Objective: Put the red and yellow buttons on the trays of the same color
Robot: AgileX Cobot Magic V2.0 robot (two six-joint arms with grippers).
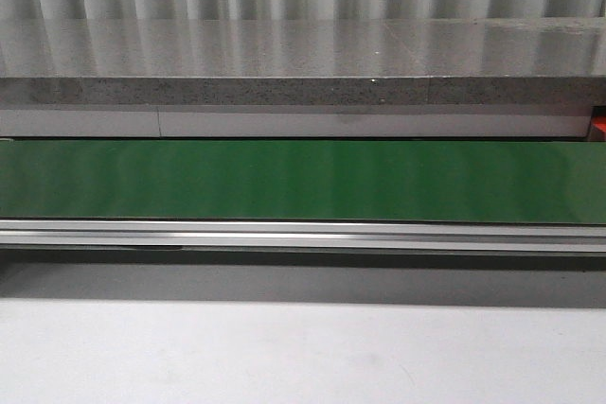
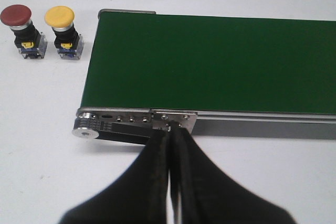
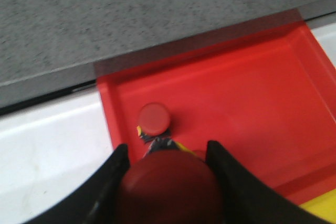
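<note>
Red button [image 3: 170, 190] between right fingers [image 3: 113, 182] — front view: belt [image 1: 303, 180] only.

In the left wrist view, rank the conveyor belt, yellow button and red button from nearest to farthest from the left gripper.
1. Conveyor belt, its metal end frame right by the left gripper, whose jaws are closed.
2. Yellow button, on the white table beside the belt.
3. Red button, just beyond the yellow one.

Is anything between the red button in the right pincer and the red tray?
Partly: the held red button hangs over the red tray, but another red button already stands there just ahead. The remaining tray floor looks bare.
</note>
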